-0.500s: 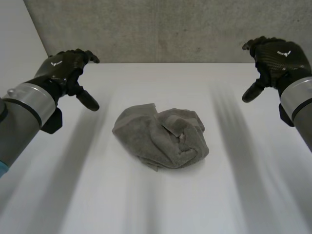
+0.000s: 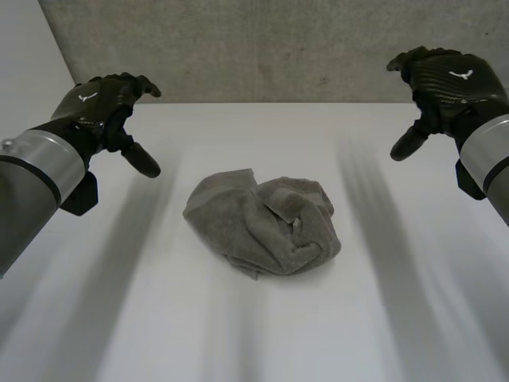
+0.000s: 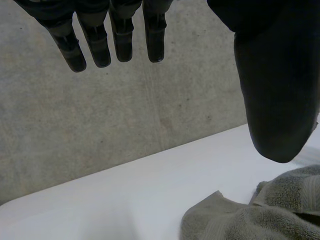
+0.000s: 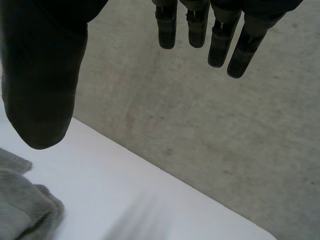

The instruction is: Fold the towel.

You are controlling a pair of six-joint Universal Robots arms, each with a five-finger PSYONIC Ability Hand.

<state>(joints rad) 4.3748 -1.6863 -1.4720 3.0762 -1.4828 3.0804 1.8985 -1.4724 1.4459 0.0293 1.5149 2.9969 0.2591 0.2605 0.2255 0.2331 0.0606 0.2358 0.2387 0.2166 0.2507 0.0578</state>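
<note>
Grey terry towel (image 2: 262, 224) lies crumpled in a rumpled heap on table (image 2: 382, 318).

Open table (image 2: 262, 334) rings the crumpled towel (image 2: 258, 223); a wall (image 2: 262, 48) closes the far side.

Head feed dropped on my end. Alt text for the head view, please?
A crumpled grey towel lies heaped in the middle of the white table, touched by neither hand. The left hand and the right hand hang open above the table's far side, flanking the towel, with a grey wall behind.
</note>
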